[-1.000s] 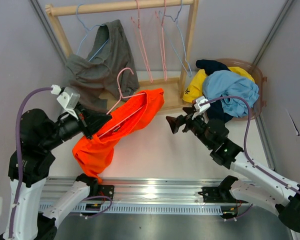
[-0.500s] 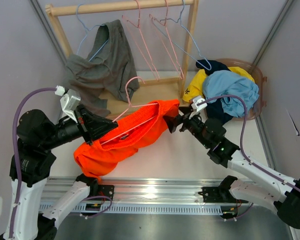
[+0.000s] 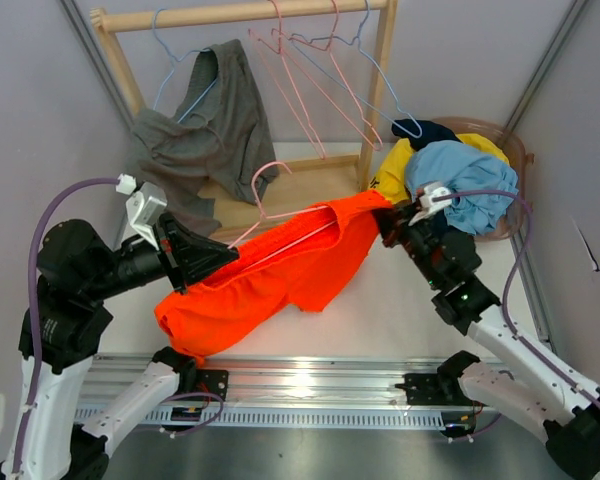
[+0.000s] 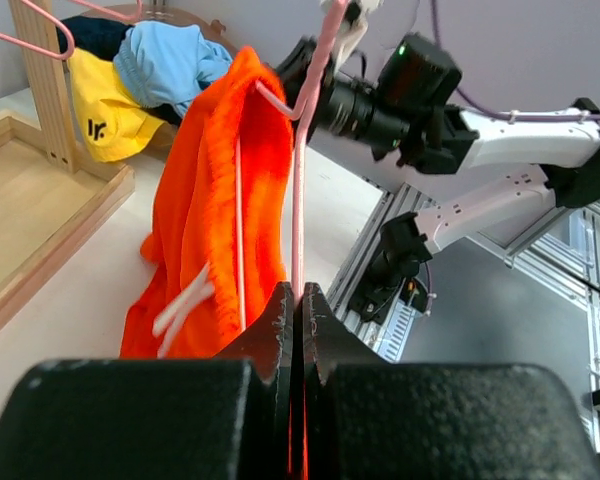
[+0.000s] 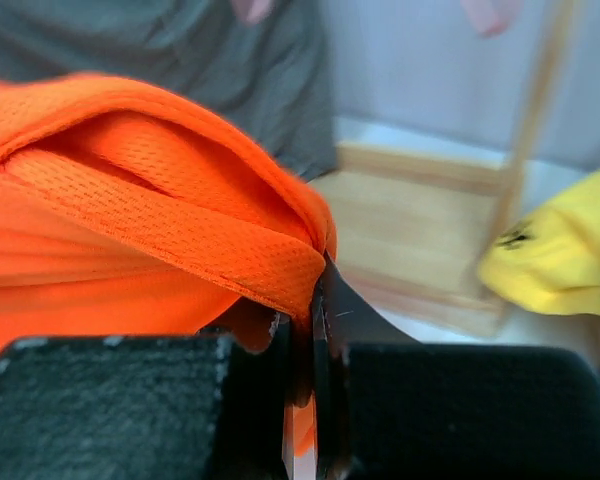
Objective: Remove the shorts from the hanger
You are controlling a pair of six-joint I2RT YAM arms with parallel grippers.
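Shorts: the orange shorts [image 3: 280, 272] hang in the air above the table, strung between the two arms and draped over the pink hanger [image 4: 299, 200].
Left claw: the left claw [image 3: 193, 256] is pressed tight on the hanger wire; in its wrist view the wire runs straight up out of the closed jaws.
Right claw: the right claw [image 3: 390, 225] pinches a folded orange hem, and its own camera shows the mesh bunched right at the jaw tips.
Axis: the cloth's long axis runs from lower left to upper right in the top view, claw to claw, nearly in line with the hanger's bar.
Which way: from the left claw the shorts stretch away to the right; from the right claw they trail off to the left and sag in the middle.
Nearer arm: the right arm has the cloth itself, the left has only the wire.
Coming move: I'd say it's a pull to the right along that axis, towards the basket [image 3: 517, 160], while the left holds the hanger back.
Risk: a leg could snag on the hanger's end.
Elsewhere: grey shorts [image 3: 210, 130] hang on the rack [image 3: 240, 14], well apart; yellow, navy and light blue ones lie in the basket.
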